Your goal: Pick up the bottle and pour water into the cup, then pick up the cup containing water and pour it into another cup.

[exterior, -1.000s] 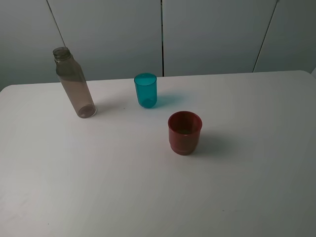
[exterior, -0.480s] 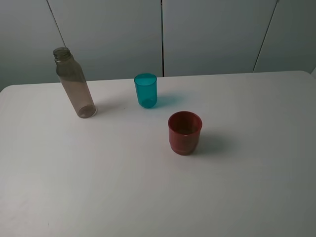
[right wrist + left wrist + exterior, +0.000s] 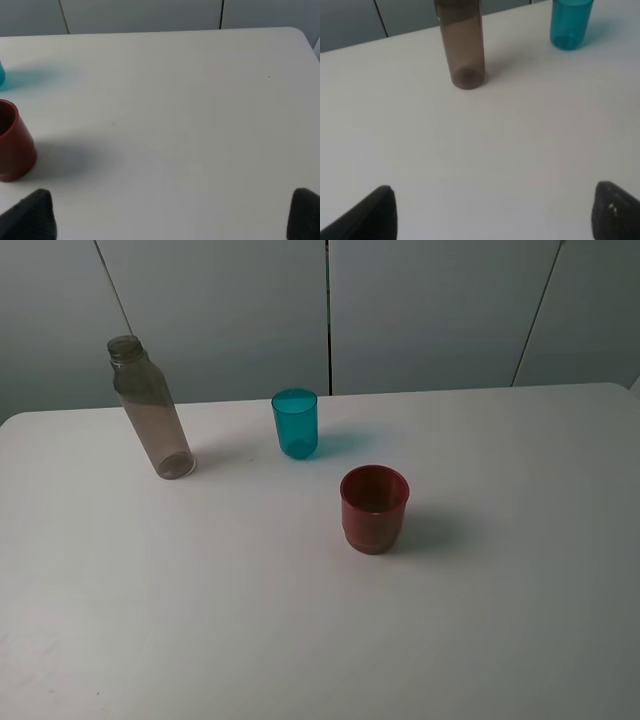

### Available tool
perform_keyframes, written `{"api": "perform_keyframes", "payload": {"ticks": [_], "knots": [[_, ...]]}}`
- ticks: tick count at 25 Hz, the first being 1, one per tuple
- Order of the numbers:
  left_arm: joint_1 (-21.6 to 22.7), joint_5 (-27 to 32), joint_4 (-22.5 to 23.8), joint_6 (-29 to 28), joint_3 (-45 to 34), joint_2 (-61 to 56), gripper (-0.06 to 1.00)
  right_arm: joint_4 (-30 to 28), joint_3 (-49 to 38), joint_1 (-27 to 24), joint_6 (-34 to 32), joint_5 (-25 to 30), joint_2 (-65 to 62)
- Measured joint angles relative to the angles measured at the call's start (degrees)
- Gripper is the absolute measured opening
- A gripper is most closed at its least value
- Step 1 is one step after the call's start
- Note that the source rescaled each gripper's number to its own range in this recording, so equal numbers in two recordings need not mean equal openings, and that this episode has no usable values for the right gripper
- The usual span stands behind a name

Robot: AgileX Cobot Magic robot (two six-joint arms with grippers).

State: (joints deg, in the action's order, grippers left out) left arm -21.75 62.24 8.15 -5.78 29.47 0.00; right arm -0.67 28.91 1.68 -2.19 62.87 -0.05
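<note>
Bottle [image 3: 150,410] stands uncapped at ten o'clock on the white table [image 3: 300,640] | teal cup [image 3: 295,423] at twelve, red cup [image 3: 374,508] centre, in pouring order | left gripper [image 3: 490,212] and right gripper [image 3: 170,215] spread wide, holding nothing, facing their targets

Neither arm shows up in the high view at all, so that one's no help on the grippers. In the left wrist view the left gripper [image 3: 492,212] is just two dark fingertips poking in at the picture's edge, everything behind them cut off. The bottle [image 3: 462,45] loses its neck and shoulder past the edge there, and the cup [image 3: 569,24] loses its rim. Right wrist view: right gripper [image 3: 172,212] same deal, only blurry tips; another cup [image 3: 14,142] is sliced by the edge, and the cup is only a teal sliver
</note>
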Motion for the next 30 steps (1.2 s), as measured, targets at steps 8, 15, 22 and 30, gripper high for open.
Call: {"api": "perform_keyframes", "payload": {"ticks": [8, 15, 22, 30], "knots": [[0.3, 0.0, -0.2, 0.0, -0.1, 0.0, 0.99, 0.0, 0.0, 0.0, 0.0, 0.0, 0.0], [14.5, 0.0, -0.6, 0.0, -0.1, 0.0, 0.99, 0.0, 0.0, 0.0, 0.0, 0.0, 0.0], [20.3, 0.0, -0.8, 0.0, -0.1, 0.0, 1.0, 0.0, 0.0, 0.0, 0.0, 0.0, 0.0], [20.1, 0.0, -0.8, 0.0, -0.1, 0.0, 1.0, 0.0, 0.0, 0.0, 0.0, 0.1, 0.0]]}}
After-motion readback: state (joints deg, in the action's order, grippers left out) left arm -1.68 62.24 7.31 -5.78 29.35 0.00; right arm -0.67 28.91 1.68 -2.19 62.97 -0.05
